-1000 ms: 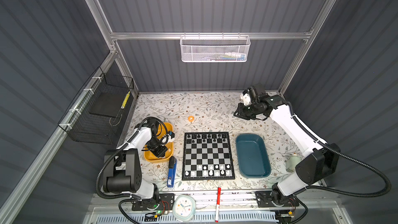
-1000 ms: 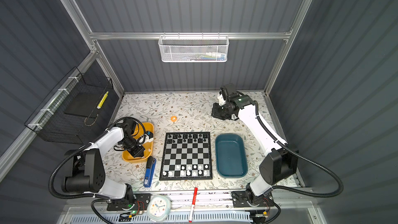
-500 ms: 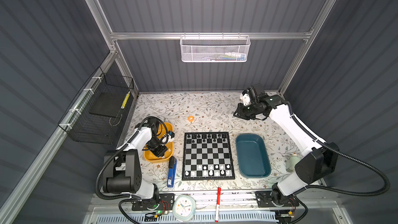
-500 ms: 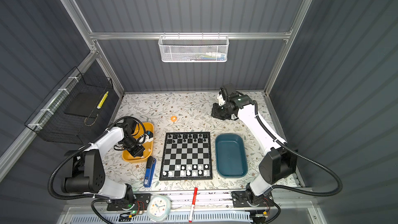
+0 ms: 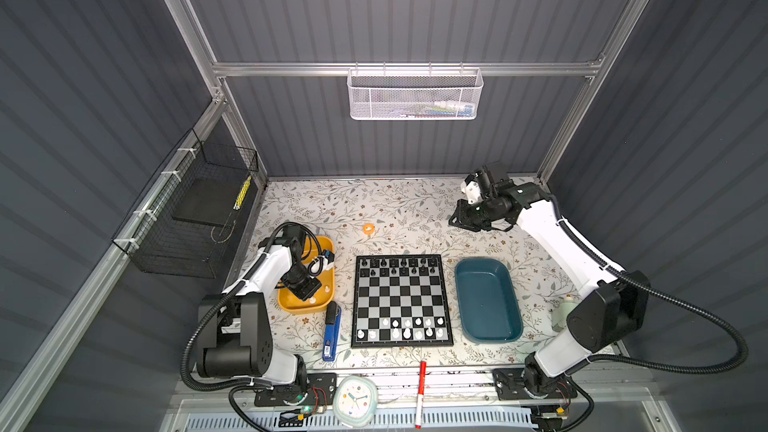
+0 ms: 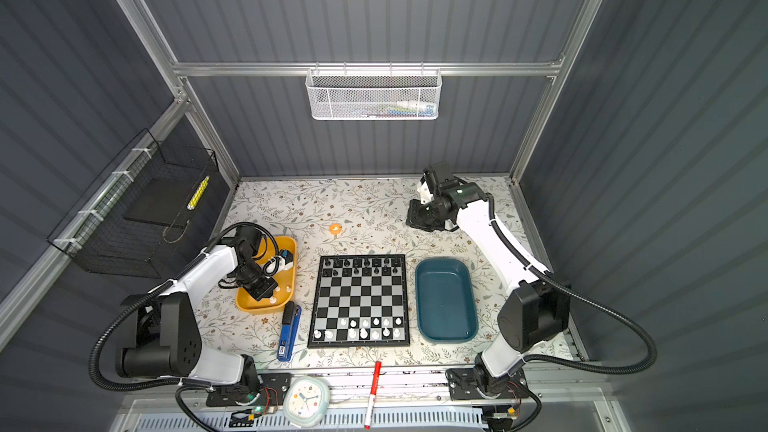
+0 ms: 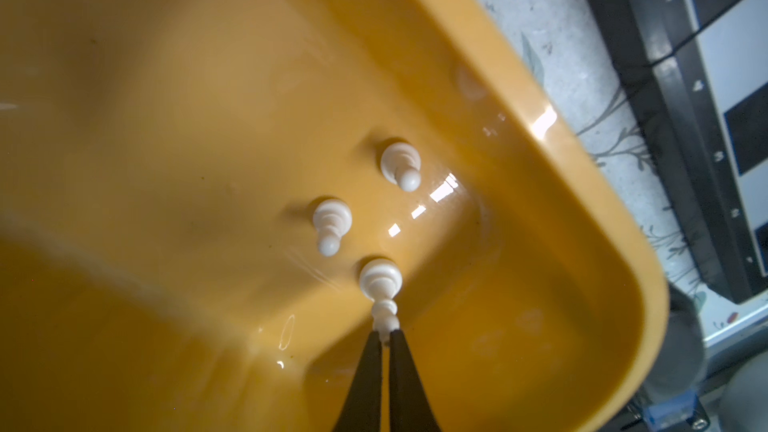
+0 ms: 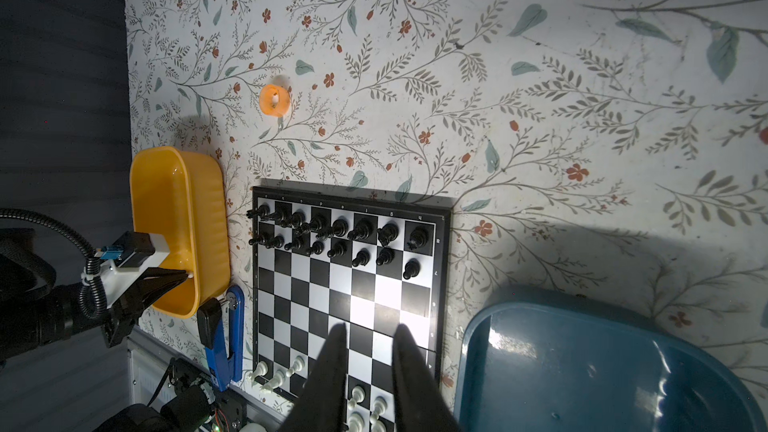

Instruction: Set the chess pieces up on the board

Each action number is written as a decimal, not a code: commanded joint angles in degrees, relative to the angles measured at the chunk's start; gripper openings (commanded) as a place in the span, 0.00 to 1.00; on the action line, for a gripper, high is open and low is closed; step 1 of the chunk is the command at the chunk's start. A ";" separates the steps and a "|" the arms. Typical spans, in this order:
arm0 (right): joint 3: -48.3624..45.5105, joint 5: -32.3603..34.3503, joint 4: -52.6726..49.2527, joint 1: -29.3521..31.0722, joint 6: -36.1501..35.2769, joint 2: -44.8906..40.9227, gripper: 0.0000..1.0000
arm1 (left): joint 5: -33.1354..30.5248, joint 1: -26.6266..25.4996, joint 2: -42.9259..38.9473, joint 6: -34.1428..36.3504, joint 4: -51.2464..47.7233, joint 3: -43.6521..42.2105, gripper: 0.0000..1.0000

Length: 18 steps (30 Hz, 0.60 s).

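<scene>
Pinching a white piece [image 7: 380, 284], left tool [image 7: 385, 336] sits closed; right tool [image 8: 370, 328] seemingly parted, empty.

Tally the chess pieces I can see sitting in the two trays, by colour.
White pieces: 3, all in the yellow tray; the left end effector grips one white piece.
Black pieces: 0 in either tray; the teal tray shows none.
Total: 3.

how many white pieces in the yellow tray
3, in a corner of the yellow tray: one bishop pinched by the left gripper, two pawns free beside it. Others may be hidden.
</scene>
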 commanded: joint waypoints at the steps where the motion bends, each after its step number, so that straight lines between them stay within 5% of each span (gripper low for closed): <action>1: 1.50 -0.65 0.46 -0.15 -0.95 0.57 0.24 | -0.33 -0.39 -1.09 -0.74 -0.74 1.76 0.09; 7: 1.20 -0.82 0.55 -0.28 -1.14 0.50 0.23 | -0.17 -0.39 -1.17 -0.50 -1.43 2.05 0.10; 18: 0.37 -0.91 0.91 -0.36 -0.80 -0.10 0.23 | 1.32 -0.39 -0.84 -0.46 -1.83 1.40 0.31</action>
